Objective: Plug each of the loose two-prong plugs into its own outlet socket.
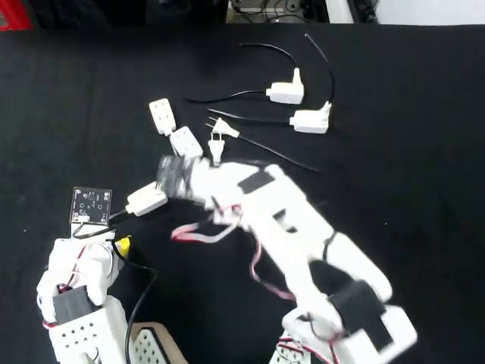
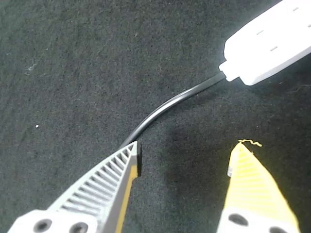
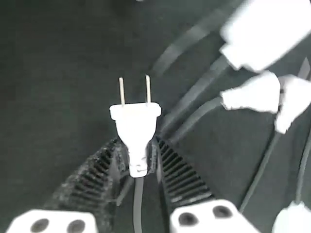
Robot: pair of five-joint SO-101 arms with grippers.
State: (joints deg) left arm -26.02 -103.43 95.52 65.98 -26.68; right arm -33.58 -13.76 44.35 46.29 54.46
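Note:
My right gripper (image 3: 137, 148) is shut on a white two-prong plug (image 3: 135, 127), whose prongs point away from the fingers over bare black cloth. In the high view that gripper (image 1: 173, 176) hovers just below a white outlet socket (image 1: 185, 142); a second socket (image 1: 161, 115) lies beyond it. A third socket (image 1: 146, 199) (image 2: 272, 39) lies near my left gripper (image 2: 189, 145) (image 1: 115, 233), which is open, with the socket's black cord (image 2: 170, 104) running under its left fingertip. Two loose plugs (image 1: 216, 144) (image 1: 223, 127) lie mid-table.
Two white sockets with plugs (image 1: 286, 91) (image 1: 311, 119) already in them lie at the back right. A small black square board (image 1: 91, 205) sits on the left arm's wrist. The black table (image 1: 409, 189) has free room on the right and far left.

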